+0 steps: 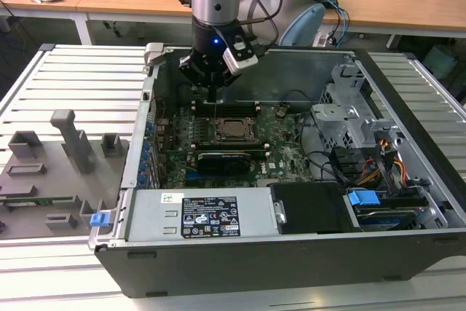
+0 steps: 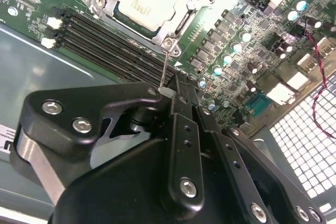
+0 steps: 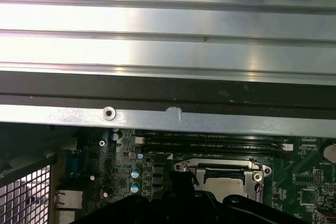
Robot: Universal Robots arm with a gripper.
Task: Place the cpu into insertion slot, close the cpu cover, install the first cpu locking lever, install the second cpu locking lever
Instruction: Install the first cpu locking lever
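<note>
- Exterior view: the arm's hand [image 1: 210, 85] hangs inside the open computer case [image 1: 408, 107], low over the green motherboard [image 1: 284, 143]. It is just past the 12 o'clock edge of the insertion slot [image 1: 231, 128], which sits near the board's centre.
- The cpu [image 1: 232, 129] lies in the slot as a pale silvery square, with the cpu cover [image 1: 231, 120] folded down around it as a dark metal frame.
- A thin wire-like locking lever [image 1: 212, 103] stands nearly upright between the hand's tips and the socket's 10 o'clock corner.
- A black expansion card [image 1: 227, 159] lies just beyond the socket's 6 o'clock side. The case rests on a slatted metal table [image 1: 80, 78], and grey fixture blocks [image 1: 69, 143] stand on it at the case's 9 o'clock.
- Second wrist view: the hand [image 2: 170, 95] has its black fingers [image 2: 181, 129] drawn narrow, pinching the top of the lever [image 2: 165, 69]. The lever's foot meets the socket frame beside a corner screw [image 2: 168, 43].
- The cpu [image 2: 144, 1] shows its silvery top through the window of the cover [image 2: 178, 19]. Long black memory slots [image 2: 105, 38] run alongside the socket.
- First wrist view: the cpu [image 3: 224, 183] sits framed in the slot [image 3: 223, 171], under the case's metal wall [image 3: 168, 119].
</note>
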